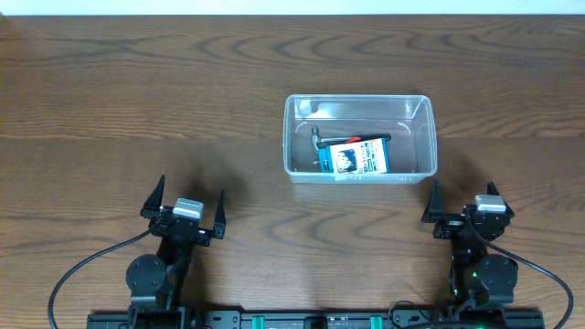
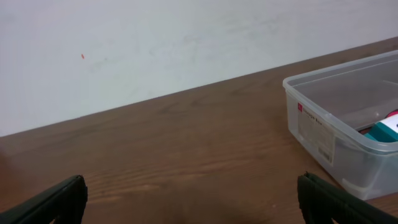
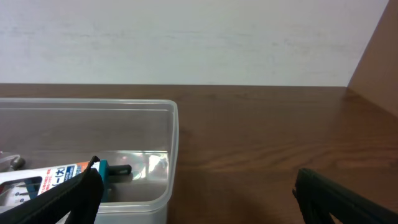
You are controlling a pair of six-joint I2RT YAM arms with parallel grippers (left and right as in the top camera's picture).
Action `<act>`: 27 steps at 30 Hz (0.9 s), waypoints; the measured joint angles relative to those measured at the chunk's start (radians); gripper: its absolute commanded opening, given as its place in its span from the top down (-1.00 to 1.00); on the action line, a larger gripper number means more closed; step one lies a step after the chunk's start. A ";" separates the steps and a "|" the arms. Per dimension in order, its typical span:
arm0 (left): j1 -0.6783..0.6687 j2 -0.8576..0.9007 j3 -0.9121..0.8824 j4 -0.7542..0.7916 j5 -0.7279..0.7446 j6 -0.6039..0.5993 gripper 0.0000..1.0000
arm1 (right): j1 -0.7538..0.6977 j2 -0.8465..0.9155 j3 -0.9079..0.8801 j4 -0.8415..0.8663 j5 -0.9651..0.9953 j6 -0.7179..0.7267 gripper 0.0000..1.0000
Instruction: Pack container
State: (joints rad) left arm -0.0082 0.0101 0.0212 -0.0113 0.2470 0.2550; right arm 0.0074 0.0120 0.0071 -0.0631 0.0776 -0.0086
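We find the container [image 1: 407,114] on the table [image 1: 137,110], right of centre, just ahead of the right gripper [image 1: 463,196] and well apart from the left gripper [image 1: 190,199]. Both grippers sit near the table's front edge, jaws spread wide and holding nothing. Inside the container a card pack [image 1: 358,157] lies over a tool [image 1: 317,137].

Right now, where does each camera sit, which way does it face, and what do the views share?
Overhead: above the table, looking straight down at the container; left gripper and right gripper at bottom.
Left wrist: low, facing the wall; container right, own fingertips in bottom corners.
Right wrist: low, facing the wall; container left, own fingertips in bottom corners.
All three share the container.
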 measured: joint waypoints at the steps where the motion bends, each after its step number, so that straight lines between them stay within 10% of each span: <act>1: 0.000 0.000 0.000 0.000 0.000 -0.002 -0.96 | 0.000 0.000 0.000 0.000 0.000 0.000 -0.99; 27: 0.000 0.000 0.000 0.000 0.000 -0.019 -0.96 | 0.000 0.000 0.000 0.000 0.000 0.000 -0.98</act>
State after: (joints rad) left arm -0.0082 0.0101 0.0212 -0.0113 0.2470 0.2356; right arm 0.0074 0.0120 0.0071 -0.0631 0.0776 -0.0086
